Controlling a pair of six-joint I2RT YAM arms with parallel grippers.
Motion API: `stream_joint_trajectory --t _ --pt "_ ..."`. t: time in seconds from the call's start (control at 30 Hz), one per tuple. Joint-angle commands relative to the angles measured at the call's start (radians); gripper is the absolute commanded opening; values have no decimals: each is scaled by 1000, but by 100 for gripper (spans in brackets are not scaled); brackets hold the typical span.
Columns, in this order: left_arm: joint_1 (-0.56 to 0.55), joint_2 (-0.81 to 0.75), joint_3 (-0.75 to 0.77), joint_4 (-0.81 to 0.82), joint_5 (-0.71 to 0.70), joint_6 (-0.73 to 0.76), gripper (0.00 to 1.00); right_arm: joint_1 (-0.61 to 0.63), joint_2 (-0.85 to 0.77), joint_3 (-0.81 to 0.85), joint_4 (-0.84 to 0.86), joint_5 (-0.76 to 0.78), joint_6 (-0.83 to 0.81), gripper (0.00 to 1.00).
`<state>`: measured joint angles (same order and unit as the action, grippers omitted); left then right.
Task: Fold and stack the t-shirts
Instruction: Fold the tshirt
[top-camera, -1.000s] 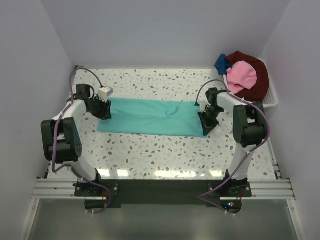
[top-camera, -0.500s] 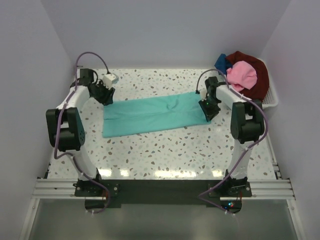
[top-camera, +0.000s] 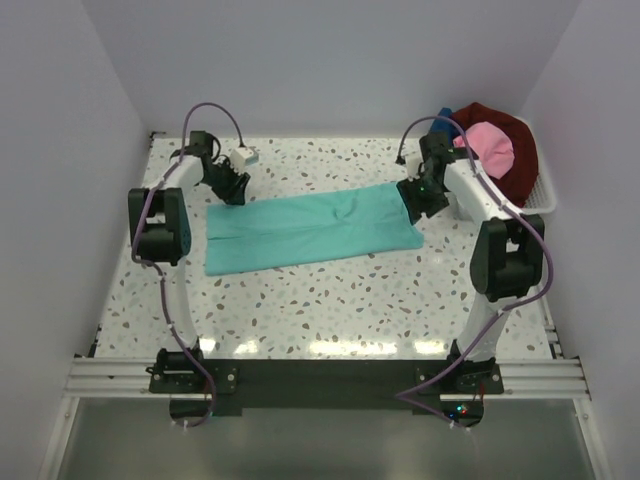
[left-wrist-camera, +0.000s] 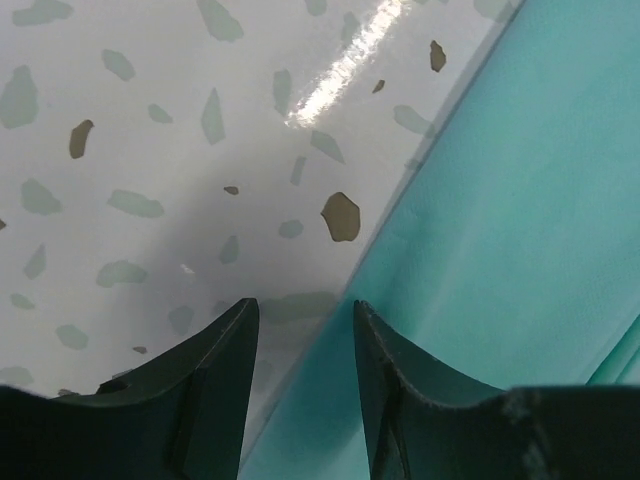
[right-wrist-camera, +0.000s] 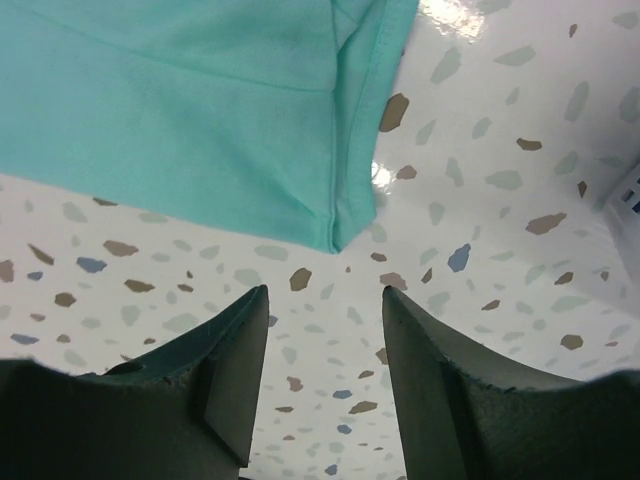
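This looks like a robotics lab cell built for trials. A speckled terrazzo-pattern tabletop (top-camera: 330, 300) is boxed in on its left, far and right edges by plain pale walls (top-camera: 330, 70). Along the near edge runs an aluminium rail (top-camera: 100, 378) with a black base plate (top-camera: 320, 385), and the left arm (top-camera: 160, 225) and right arm (top-camera: 505, 260) are bolted to it side by side, trailing exposed purple cables (top-camera: 215, 112). The laundry reads as test material: a teal t-shirt (top-camera: 300, 228) lies spread mid-tabletop, and a heap of t-shirts (top-camera: 495, 150) fills a white basket (top-camera: 545, 200) at the far right corner.
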<state>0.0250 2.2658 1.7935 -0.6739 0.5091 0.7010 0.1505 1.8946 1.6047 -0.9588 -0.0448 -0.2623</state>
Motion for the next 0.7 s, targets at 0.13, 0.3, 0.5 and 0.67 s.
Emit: stream_joint_trajectory --t 0.13,0.3,0.5,0.67 --pt "27 -28 -63 -79 45 58 32 1 -72 5 -92 -132 9 51" --pt "73 -101 -222 -44 -4 68 10 26 -71 -22 -93 -170 8 47" --pt "121 -250 -482 -6 -44 75 0 136 -40 -57 -35 -141 32 41" --pt "156 -368 -623 30 -67 54 1 231 44 -23 41 -69 60 38"
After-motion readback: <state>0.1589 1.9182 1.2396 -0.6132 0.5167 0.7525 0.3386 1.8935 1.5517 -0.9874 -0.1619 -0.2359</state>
